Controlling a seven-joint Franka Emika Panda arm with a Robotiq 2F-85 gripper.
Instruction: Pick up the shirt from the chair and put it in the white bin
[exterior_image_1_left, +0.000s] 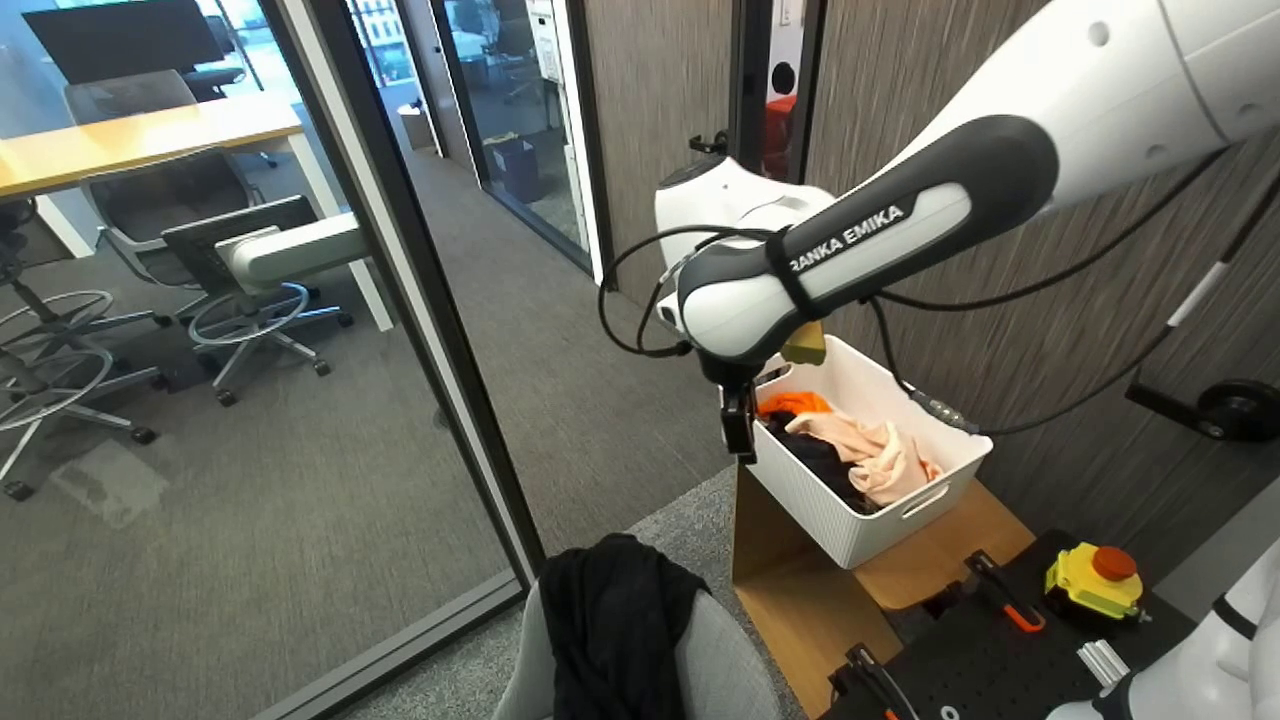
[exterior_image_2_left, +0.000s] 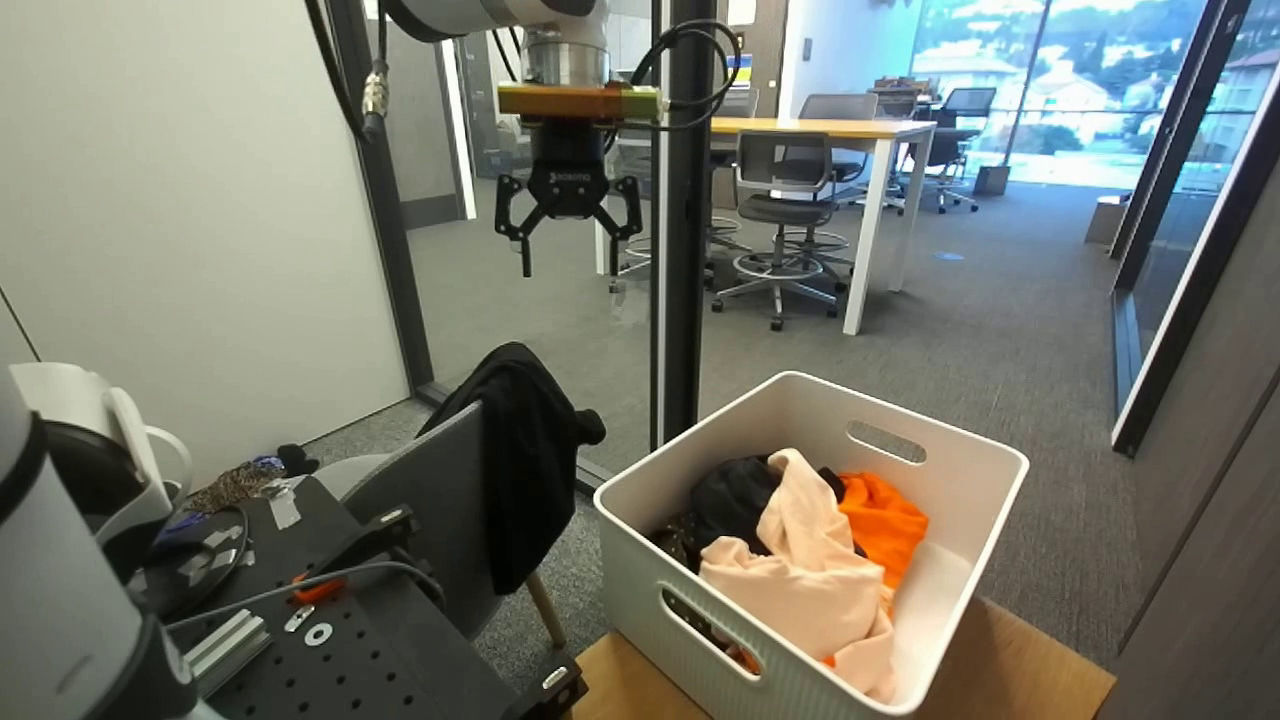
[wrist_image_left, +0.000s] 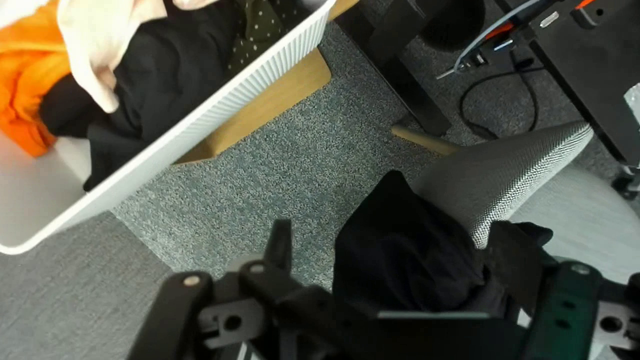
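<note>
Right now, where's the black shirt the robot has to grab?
In an exterior view, the black shirt hangs over the back of the gray chair, left of the white bin.

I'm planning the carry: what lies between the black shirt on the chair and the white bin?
In the wrist view, speckled carpet and the protruding edge of a wooden stand lie between the black shirt and the white bin.

We look down across the near bin (exterior_image_2_left: 630, 580) in an exterior view, past the chair (exterior_image_1_left: 725, 655) in an exterior view, onto carpet (wrist_image_left: 280, 170) in the wrist view; all share bin and chair.
</note>
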